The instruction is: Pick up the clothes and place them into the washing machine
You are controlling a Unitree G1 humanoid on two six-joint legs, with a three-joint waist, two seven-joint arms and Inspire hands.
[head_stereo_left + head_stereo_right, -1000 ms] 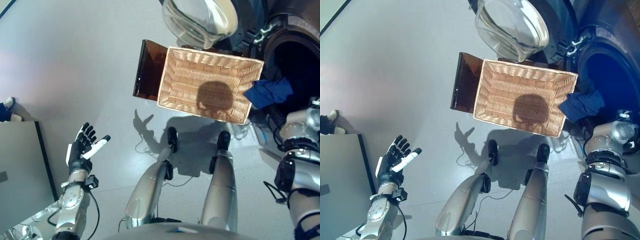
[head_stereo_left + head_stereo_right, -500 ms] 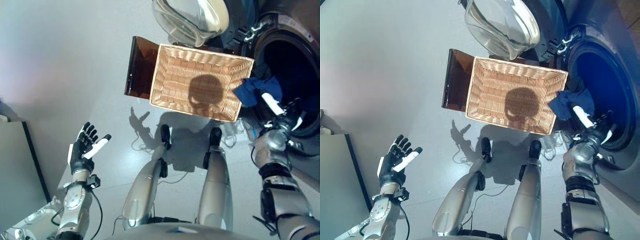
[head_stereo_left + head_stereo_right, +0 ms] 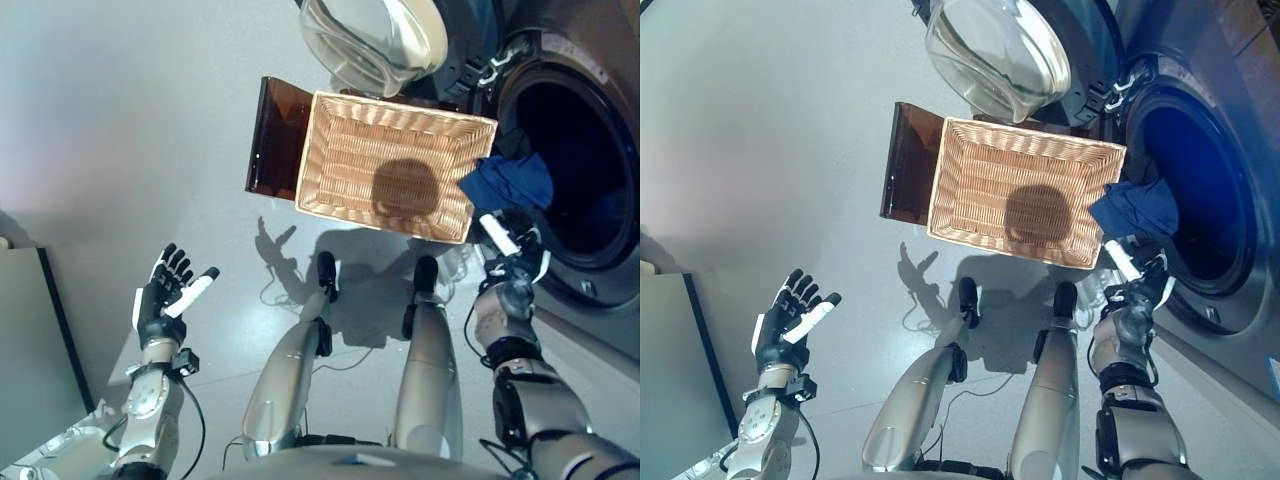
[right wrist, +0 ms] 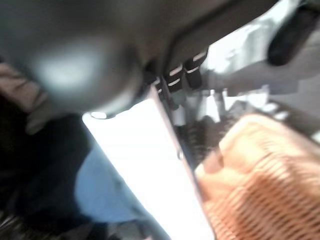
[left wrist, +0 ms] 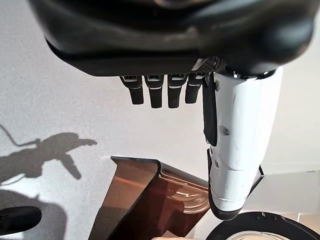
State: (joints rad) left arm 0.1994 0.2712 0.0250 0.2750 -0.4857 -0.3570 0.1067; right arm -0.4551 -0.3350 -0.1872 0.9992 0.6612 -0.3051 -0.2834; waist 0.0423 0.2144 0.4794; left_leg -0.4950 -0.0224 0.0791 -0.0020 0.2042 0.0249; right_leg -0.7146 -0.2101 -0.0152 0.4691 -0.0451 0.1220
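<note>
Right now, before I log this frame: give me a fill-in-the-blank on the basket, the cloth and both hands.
1. The wicker basket holds ____ clothes.
2. The dark blue cloth hangs over the rim of the washing machine's ____ drum opening.
3. The right hand sits just below the ____.
4. The left hand is ____, holding nothing, over the grey floor.

Missing words: no; open; cloth; open

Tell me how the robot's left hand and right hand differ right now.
The left hand is held up open over bare floor, fingers spread, far from everything; the right hand sits just below the blue cloth draped on the washing machine door rim, beside the wicker basket. Neither hand visibly holds anything.
</note>
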